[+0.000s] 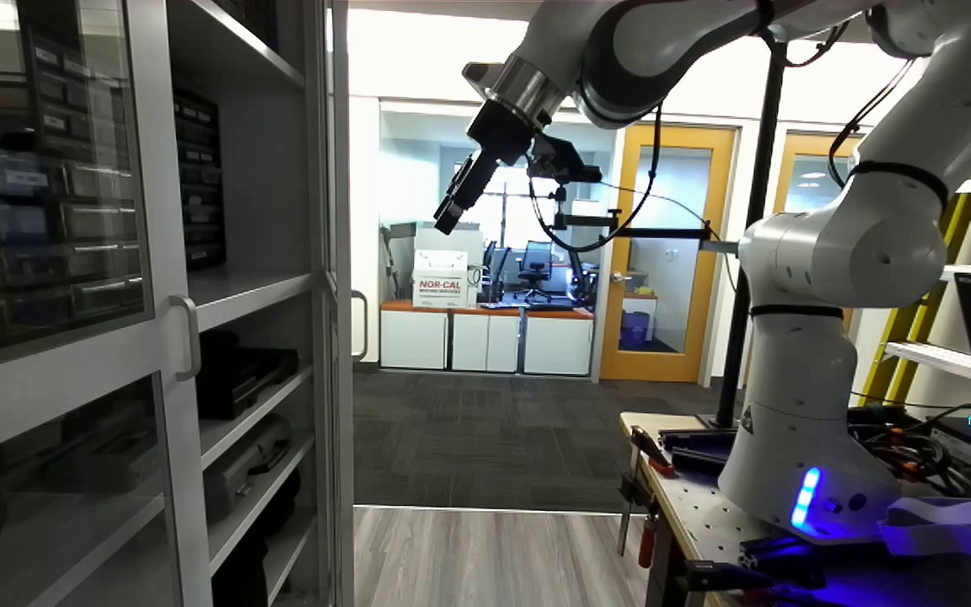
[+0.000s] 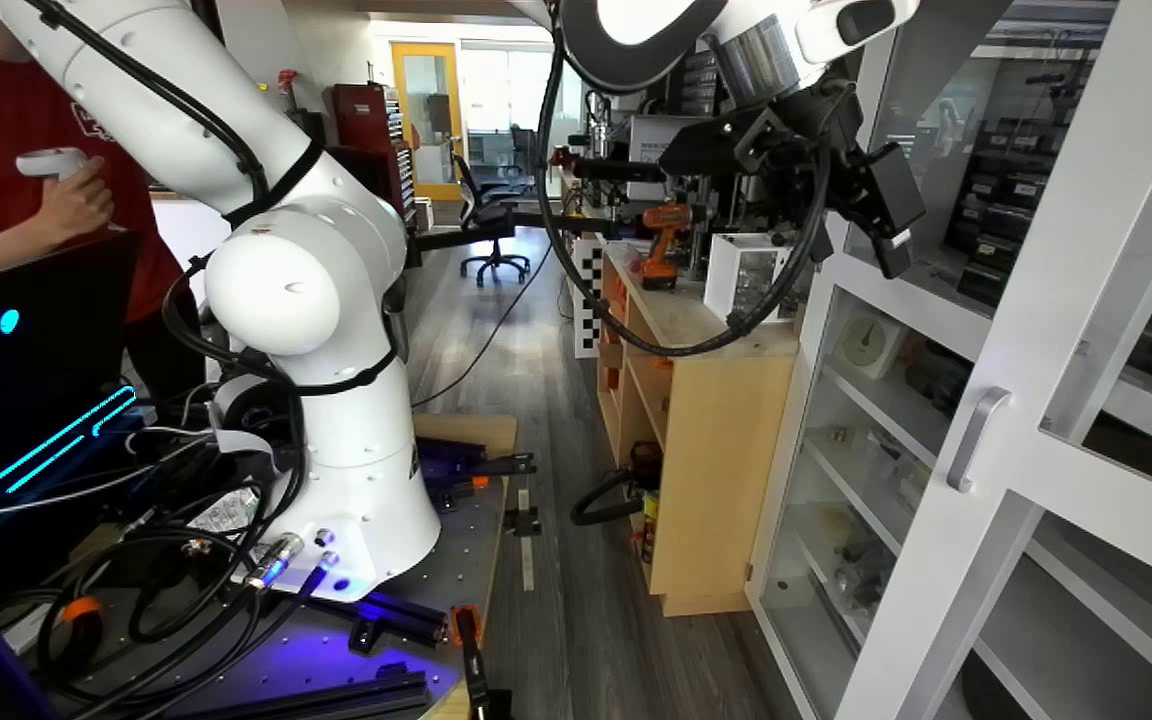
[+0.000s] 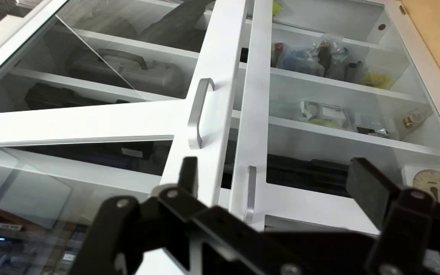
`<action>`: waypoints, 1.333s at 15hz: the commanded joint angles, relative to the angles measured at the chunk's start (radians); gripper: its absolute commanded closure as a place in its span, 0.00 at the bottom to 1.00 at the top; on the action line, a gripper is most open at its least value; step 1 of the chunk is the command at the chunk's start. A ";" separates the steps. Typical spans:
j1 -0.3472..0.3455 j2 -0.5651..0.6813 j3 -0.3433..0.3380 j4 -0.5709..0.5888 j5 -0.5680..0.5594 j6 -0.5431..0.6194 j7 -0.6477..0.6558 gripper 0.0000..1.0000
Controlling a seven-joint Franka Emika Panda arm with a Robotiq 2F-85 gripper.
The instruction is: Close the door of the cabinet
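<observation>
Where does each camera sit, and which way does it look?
An exterior view: near the tall grey metal cabinet, facing an orange wooden room door; the white jointed arm and black two-finger gripper show.
An exterior view: beside the arm, apparently facing the opposite way, toward a black office chair; arm and gripper show, plus a red-shirted person.
Wrist view: on the arm behind the gripper, facing the cabinet; the gripper shows below.
Both exterior views share arm, gripper and the cabinet's open grey-framed glass door.
</observation>
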 commanded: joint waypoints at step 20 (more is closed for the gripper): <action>0.058 0.187 -0.114 0.030 0.025 0.203 -0.172 0.00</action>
